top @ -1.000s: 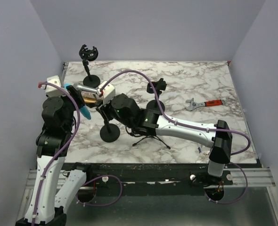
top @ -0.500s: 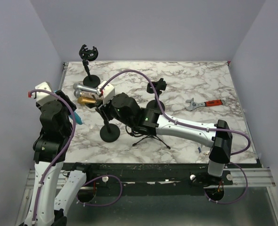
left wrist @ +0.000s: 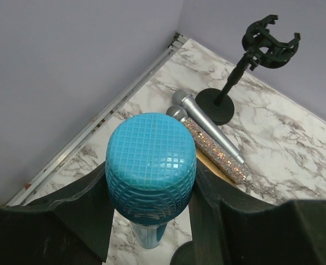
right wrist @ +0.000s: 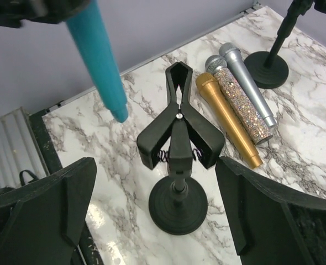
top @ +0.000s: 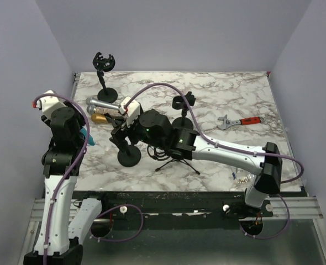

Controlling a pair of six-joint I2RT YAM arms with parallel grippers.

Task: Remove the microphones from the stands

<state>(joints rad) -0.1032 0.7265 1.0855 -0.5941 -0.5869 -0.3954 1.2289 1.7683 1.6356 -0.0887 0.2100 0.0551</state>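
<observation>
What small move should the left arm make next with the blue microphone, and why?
Probably lower it to the table beside the three microphones lying there: the left pincer holds the blue microphone clear of the stand clip, which is empty, so only setting down seems left.

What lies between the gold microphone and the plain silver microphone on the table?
The glitter-covered microphone lies parallel between the gold microphone and the silver microphone. The right wrist view shows it best.
</observation>
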